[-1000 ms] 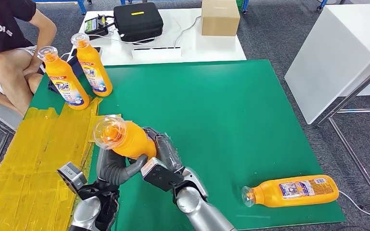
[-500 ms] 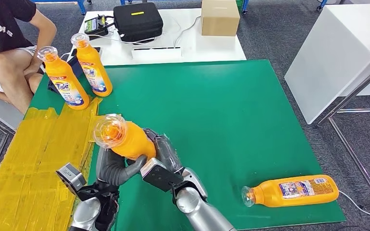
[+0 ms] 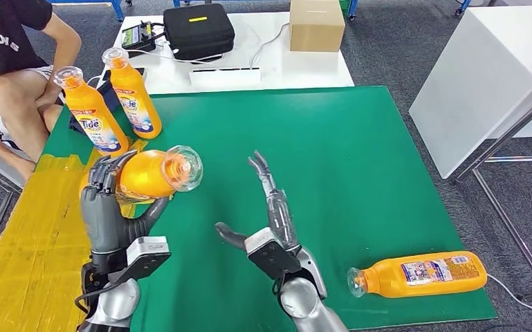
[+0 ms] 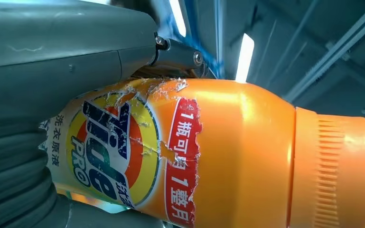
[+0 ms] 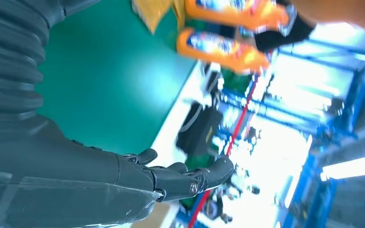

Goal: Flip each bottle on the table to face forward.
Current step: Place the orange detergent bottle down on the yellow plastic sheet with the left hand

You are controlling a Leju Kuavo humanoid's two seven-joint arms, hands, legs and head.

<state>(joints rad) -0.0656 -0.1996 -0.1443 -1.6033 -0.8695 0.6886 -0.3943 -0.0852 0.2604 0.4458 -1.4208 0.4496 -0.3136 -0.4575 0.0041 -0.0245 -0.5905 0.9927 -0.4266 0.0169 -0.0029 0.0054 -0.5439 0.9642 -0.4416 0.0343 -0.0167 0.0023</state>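
Change: we see the held bottle (image 3: 149, 173) has gone from both hands at the table's middle front over to the left; the right hand has let go and the left hand alone carries it.
Left hand (image 3: 107, 200): we find its fingers wrapped around the held bottle's body, lifting it above the yellow-taped strip (image 3: 34, 235), cap pointing right. From the wrist camera we read a torn Tide label (image 4: 118, 152) on this bottle.
Right hand (image 3: 266, 207): released, fingers spread and straight, hovering over the green table (image 3: 332, 152), holding nothing.
Lying bottle (image 3: 418, 273): on its side near the table's front right corner, cap towards the left, label upward; what is inside we cannot tell.
Two standing bottles (image 3: 114, 100): upright, side by side at the far left corner, front labels visible.
Beyond: a white table (image 3: 277, 66) carries a black case (image 3: 197, 29) and a cardboard box (image 3: 316, 24); a seated person (image 3: 14, 62) is at far left.
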